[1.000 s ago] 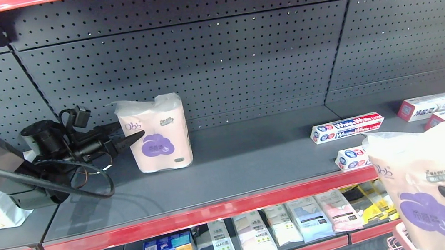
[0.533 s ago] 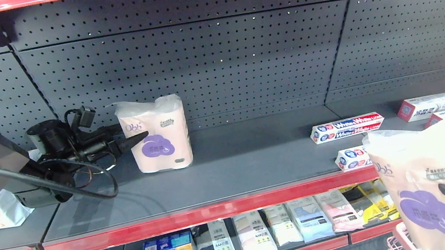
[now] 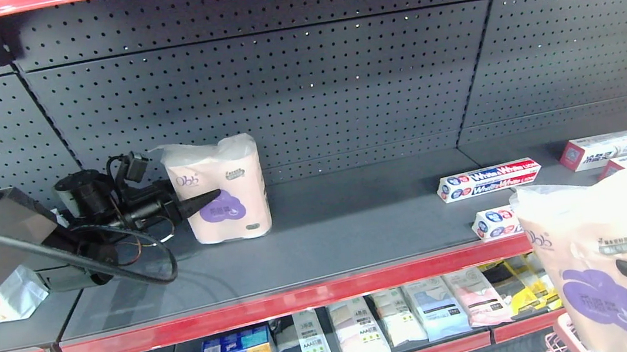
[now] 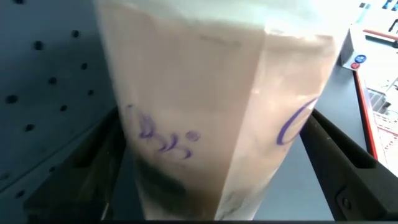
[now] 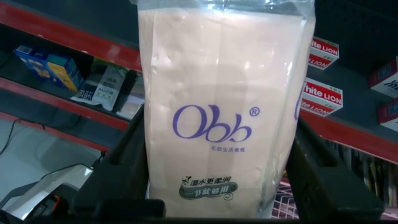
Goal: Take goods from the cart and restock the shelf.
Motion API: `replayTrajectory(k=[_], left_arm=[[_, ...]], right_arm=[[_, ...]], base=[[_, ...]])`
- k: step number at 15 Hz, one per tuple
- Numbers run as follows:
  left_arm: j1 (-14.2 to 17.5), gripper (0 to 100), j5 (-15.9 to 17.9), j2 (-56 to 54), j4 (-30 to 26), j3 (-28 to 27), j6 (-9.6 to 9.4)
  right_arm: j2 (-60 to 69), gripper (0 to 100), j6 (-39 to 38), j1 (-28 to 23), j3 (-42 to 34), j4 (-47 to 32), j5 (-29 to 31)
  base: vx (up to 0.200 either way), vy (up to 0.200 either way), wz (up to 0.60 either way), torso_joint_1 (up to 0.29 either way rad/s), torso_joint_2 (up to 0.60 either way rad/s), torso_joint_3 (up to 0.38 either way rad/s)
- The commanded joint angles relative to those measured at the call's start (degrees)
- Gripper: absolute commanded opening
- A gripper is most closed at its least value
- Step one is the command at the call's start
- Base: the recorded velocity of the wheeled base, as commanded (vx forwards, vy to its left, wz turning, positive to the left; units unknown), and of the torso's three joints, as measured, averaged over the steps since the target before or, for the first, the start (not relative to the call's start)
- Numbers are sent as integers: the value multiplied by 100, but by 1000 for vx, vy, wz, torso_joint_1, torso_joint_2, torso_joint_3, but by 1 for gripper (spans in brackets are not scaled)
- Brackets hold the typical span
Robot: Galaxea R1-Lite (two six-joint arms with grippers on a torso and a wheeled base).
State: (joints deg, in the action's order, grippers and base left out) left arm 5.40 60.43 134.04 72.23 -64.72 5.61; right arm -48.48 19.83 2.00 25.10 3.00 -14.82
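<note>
Head view: the left gripper [image 3: 214, 194] straddles the standing tissue pack [image 3: 230, 168] at the back of the shelf [image 3: 324, 222], with its fingers spread. I would pull it straight out, because soft film snags.

Left wrist view: glossy wrap over rounded rolls.

Right wrist view: the right gripper [image 5: 217, 124] is clamped on the squashy held tissue pack [image 5: 217, 62], in front of the shelf.

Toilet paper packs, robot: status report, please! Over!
Left gripper astride shelf pack, grip unclear. Right gripper shut on second pack, held low before the shelf. Toothpaste boxes lie on shelf nearby.
</note>
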Motion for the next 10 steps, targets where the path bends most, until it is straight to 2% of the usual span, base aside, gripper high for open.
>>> replayTrajectory(k=[1, 10], left_arm=[[-4, 100, 4, 26, 2, -23, 2], [-13, 100, 4, 61, -16, -41, 11]], right_arm=[[-3, 0, 3, 2, -23, -1, -3], [-12, 0, 3, 2, 12, -1, 59]], base=[[0, 0, 0, 0, 0, 0], [0, 0, 0, 0, 0, 0]])
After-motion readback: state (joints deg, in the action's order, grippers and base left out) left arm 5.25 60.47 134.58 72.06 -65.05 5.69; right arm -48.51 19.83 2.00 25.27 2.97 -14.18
